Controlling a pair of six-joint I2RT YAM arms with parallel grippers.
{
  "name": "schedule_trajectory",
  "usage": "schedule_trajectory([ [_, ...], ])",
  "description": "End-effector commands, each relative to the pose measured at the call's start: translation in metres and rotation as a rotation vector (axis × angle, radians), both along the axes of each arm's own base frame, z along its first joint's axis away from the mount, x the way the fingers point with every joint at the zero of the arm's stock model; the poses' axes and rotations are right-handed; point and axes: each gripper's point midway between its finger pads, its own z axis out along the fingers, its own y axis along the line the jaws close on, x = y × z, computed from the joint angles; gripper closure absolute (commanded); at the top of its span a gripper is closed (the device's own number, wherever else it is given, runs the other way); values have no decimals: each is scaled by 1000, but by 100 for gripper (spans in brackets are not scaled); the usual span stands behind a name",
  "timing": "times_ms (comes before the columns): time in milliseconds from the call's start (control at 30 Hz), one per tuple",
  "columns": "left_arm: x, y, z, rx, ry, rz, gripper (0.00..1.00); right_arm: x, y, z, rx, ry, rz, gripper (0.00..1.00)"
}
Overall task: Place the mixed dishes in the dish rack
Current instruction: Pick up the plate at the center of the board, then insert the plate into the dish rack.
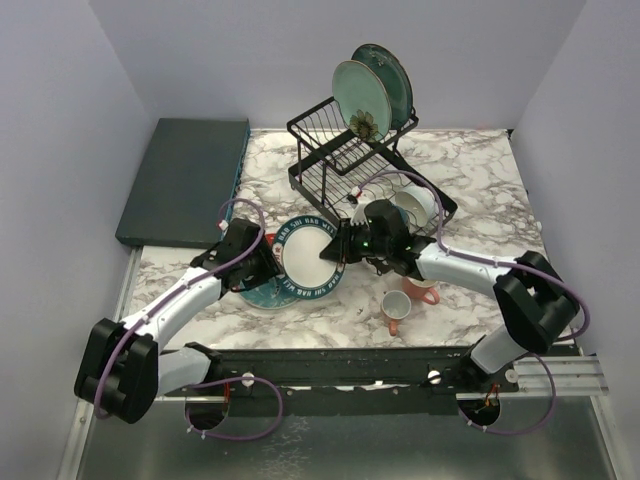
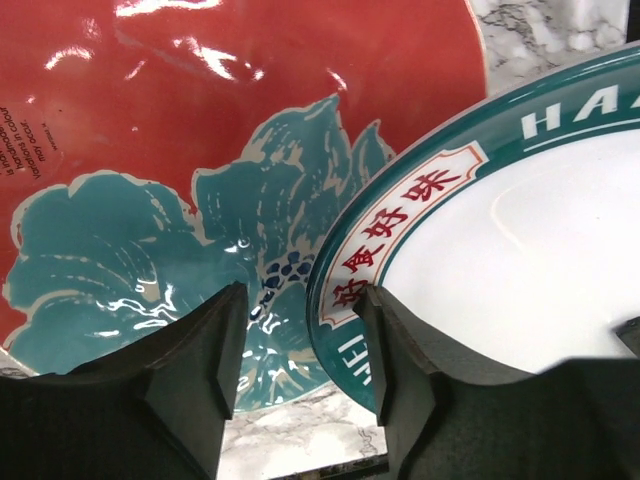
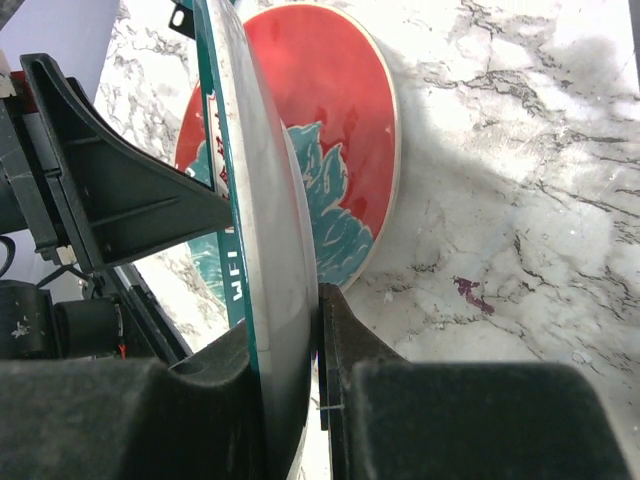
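right gripper clenched on rim of white round plate with teal lettered band | plate tilted, just before black wire dish rack | left gripper spread at opposite rim | right arm nearer rack

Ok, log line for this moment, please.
right gripper: shut on teal-rimmed plate, tilted up | left gripper: open at its rim | red-and-teal plate: lying beneath | dish rack: two plates upright
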Motion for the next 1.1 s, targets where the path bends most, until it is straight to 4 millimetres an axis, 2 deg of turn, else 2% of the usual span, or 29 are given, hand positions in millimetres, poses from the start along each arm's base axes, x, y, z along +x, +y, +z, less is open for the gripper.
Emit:
schedule_trajectory([
  [0,0,-4,25,-7,-37,-46,43,-2,8,46,63,-118,36,100],
  [300,1,-11,89,-54,-177,-128,33,-1,-12,74,-24,-254,41,100],
  [500,-4,-12,129,-77,-300,-202,25,-1,-31,79,-118,-310,27,100],
  [600,-10,-14,150,-92,-374,-255,22,-1,-42,96,-148,-369,19,100],
  [700,-16,-12,165,-96,-438,-280,18,-4,-52,122,-153,-434,14,100],
  [867,-24,-10,177,-95,-499,-311,16,-9,-68,163,-158,-524,-7,100],
  [1067,-33,-6,185,-97,-555,-330,13,-8,-78,196,-152,-595,-45,100],
])
